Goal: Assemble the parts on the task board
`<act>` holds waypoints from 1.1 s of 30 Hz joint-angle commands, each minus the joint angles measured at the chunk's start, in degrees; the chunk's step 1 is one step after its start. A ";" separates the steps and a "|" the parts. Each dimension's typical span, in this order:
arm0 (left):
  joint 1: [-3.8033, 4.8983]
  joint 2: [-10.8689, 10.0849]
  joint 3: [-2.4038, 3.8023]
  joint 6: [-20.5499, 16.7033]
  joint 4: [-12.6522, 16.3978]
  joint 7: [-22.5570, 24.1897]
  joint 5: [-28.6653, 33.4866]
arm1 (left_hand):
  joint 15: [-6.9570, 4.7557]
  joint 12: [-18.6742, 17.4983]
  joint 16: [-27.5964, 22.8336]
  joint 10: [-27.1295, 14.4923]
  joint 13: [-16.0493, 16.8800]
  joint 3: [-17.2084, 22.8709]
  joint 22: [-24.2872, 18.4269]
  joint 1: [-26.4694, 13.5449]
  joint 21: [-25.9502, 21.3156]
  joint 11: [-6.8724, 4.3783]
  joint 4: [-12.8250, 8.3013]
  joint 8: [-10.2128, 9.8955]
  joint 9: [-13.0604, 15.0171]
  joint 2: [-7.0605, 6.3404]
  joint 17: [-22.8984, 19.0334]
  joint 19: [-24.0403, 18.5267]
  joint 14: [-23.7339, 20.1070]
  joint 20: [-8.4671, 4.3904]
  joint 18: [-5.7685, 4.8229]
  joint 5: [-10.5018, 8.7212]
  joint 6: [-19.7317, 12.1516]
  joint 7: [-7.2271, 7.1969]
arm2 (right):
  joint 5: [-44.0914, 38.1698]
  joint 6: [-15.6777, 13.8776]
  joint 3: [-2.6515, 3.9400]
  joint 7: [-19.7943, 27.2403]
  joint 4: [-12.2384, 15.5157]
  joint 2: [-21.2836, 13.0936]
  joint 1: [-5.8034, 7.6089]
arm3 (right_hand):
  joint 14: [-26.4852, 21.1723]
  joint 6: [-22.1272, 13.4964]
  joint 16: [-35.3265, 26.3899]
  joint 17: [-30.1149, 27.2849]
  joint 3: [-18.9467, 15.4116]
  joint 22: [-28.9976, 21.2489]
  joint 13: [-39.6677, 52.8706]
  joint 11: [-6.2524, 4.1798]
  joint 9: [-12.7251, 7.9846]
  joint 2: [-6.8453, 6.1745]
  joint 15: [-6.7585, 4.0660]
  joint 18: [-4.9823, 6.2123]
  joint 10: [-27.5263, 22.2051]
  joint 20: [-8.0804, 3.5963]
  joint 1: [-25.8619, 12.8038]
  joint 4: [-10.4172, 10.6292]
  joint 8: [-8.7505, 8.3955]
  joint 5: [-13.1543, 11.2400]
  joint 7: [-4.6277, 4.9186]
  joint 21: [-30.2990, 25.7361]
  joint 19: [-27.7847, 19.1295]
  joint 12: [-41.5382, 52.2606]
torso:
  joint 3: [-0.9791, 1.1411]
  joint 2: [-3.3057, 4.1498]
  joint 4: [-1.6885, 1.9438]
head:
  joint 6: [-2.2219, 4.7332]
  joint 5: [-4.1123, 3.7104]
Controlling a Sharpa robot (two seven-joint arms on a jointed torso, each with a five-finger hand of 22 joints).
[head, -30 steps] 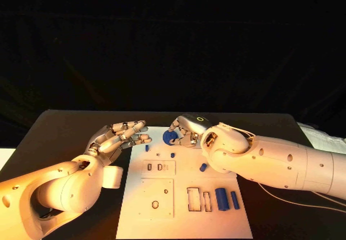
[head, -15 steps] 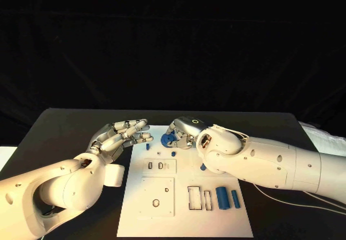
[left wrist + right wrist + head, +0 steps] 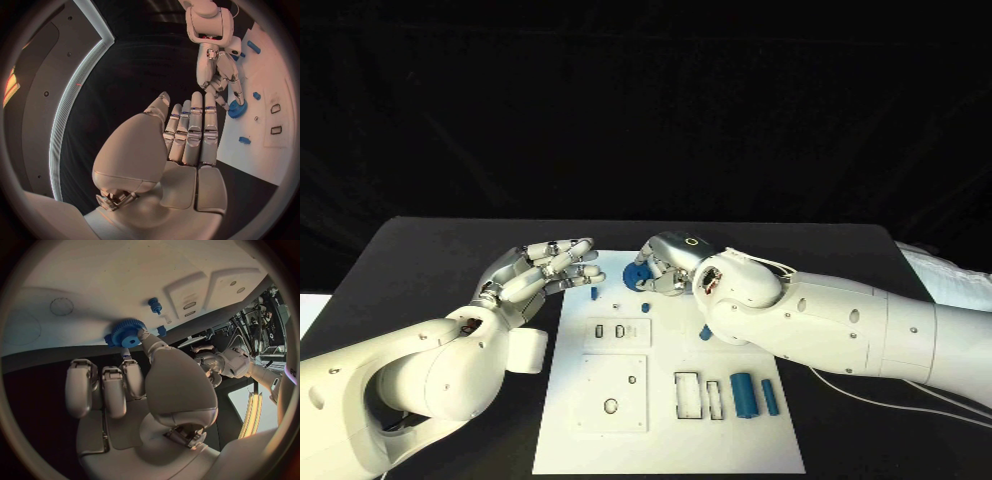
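The right hand (image 3: 668, 266) pinches a blue gear (image 3: 638, 277) with its fingertips at the far end of the white task board (image 3: 668, 440), the gear held just above the board's surface. The left hand (image 3: 538, 273) hovers just beside the board's far left corner, fingers apart and holding nothing. Two blue cylinders (image 3: 753, 395) lie side by side near the board's right edge.

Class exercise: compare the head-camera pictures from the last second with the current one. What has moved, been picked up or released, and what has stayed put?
The right hand edged slightly toward the left hand, keeping its fingers on the blue gear at the task board's far edge. Nothing was picked up or let go. The left hand stayed raised, fingers apart and holding nothing; the two blue cylinders lie as before.
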 commanded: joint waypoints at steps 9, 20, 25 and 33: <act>0.07 0.07 0.04 1.24 0.06 0.14 0.11 | 0.08 -0.33 -0.34 0.32 -0.04 0.21 -0.09 0.18 -0.13 0.06 0.02 -0.39 0.00 0.30 0.06 -0.14 -0.28 0.01 0.66 0.00 0.21 0.00 | 0.46 2.73 -0.01 0.04 -0.16 0.05 -0.03 | 5.20 -3.49 0.08 11.11 -6.16 -0.12 0.40 0.77 0.16 -1.31 1.08 -0.49 -1.47 1.17 -0.91 4.12 0.23 1.36 0.85 -0.31 -0.02 -2.75 | 0.01 -0.01 0.02 | -0.05 -0.01; 0.07 -0.01 0.04 1.21 0.09 0.04 0.11 | 0.08 -0.40 -0.40 0.33 -0.05 0.28 -0.10 0.18 -0.13 0.07 0.00 -0.42 0.00 0.28 0.11 -0.14 -0.27 0.01 0.65 -0.01 0.21 0.01 | 4.40 5.58 -0.01 -0.56 -0.42 -0.12 -0.02 | 5.34 -0.59 0.36 11.76 -8.55 0.95 2.52 0.23 0.40 1.63 0.64 -0.69 0.08 0.81 -4.85 9.04 0.75 6.22 0.14 0.23 0.62 -0.26 | -0.03 -0.01 0.07 | -0.07 -0.09; 0.07 -0.06 0.04 1.20 0.11 0.01 0.11 | 0.08 -0.40 -0.40 0.33 -0.05 0.28 -0.10 0.18 -0.13 0.07 0.00 -0.42 0.00 0.28 0.11 -0.14 -0.27 0.01 0.65 -0.01 0.21 0.01 | 5.12 3.85 -0.01 -1.39 -0.59 -0.23 -0.02 | 5.35 -1.14 0.39 11.82 -8.93 1.03 2.68 0.34 0.17 2.54 0.69 -0.72 0.09 0.78 -5.70 10.09 0.20 7.96 0.31 0.29 0.67 -0.17 | 0.00 -0.03 0.03 | -0.07 -0.06; 0.07 -0.13 0.04 1.19 0.09 -0.08 0.11 | 0.08 -0.40 -0.40 0.33 -0.05 0.28 -0.10 0.18 -0.13 0.07 0.00 -0.42 0.00 0.28 0.11 -0.14 -0.27 0.01 0.65 -0.01 0.21 0.01 | 5.09 -3.94 0.00 1.47 0.97 -1.36 -0.18 | 5.44 -0.94 0.57 12.22 -8.87 2.22 3.40 0.28 0.18 2.07 0.67 -0.95 0.52 0.79 -3.80 8.82 0.27 8.85 0.24 0.87 1.31 0.60 | 0.05 0.01 -0.09 | 0.05 0.16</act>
